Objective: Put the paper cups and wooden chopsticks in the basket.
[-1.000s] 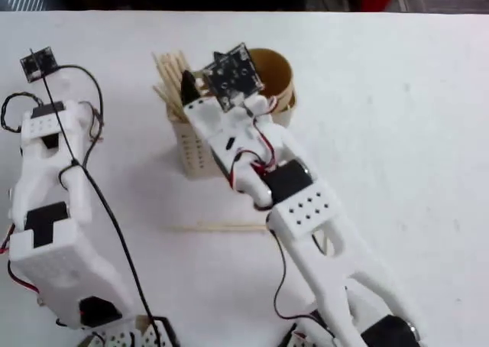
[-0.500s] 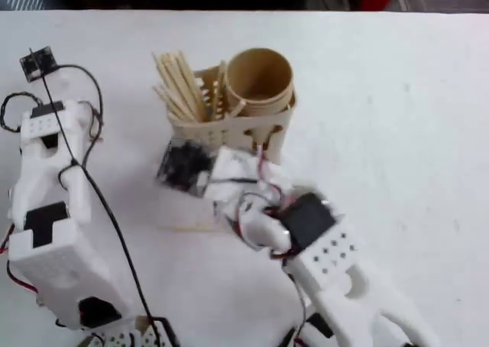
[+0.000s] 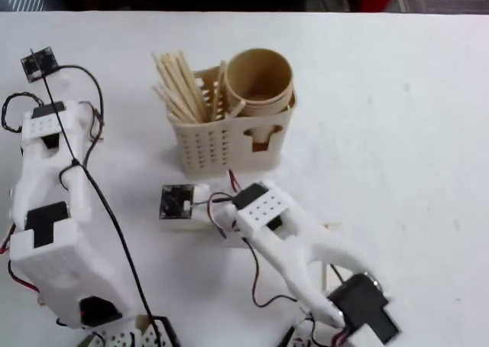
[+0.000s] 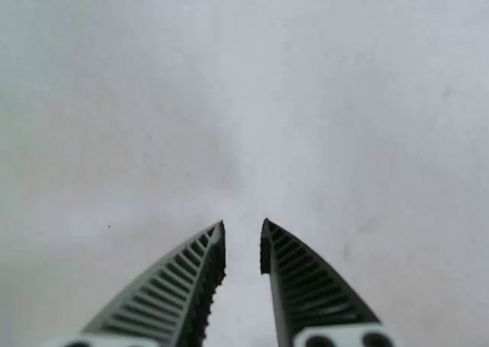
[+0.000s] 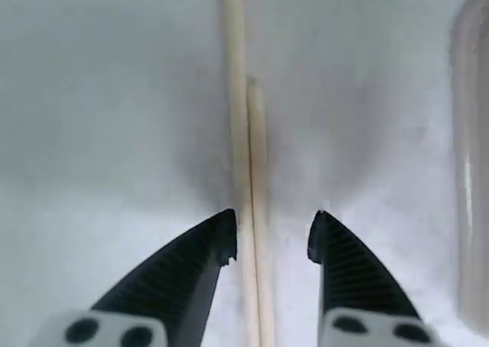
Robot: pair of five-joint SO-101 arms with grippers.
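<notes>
Right wrist view is showing the right gripper (image 5: 273,225) straddling two chopsticks (image 5: 243,133), fingers parted and empty, likely needing to close next.

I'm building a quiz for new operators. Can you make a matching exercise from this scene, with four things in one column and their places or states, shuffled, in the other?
Things
1. cup
2. loose chopsticks
3. left gripper
4. chopstick bundle

Places or states
a. flat on the table, straddled by the open right gripper
b. open, over bare table
c. in the basket, mouth up
d. on end in the basket

Pairs: 1-c, 2-a, 3-b, 4-d
</notes>
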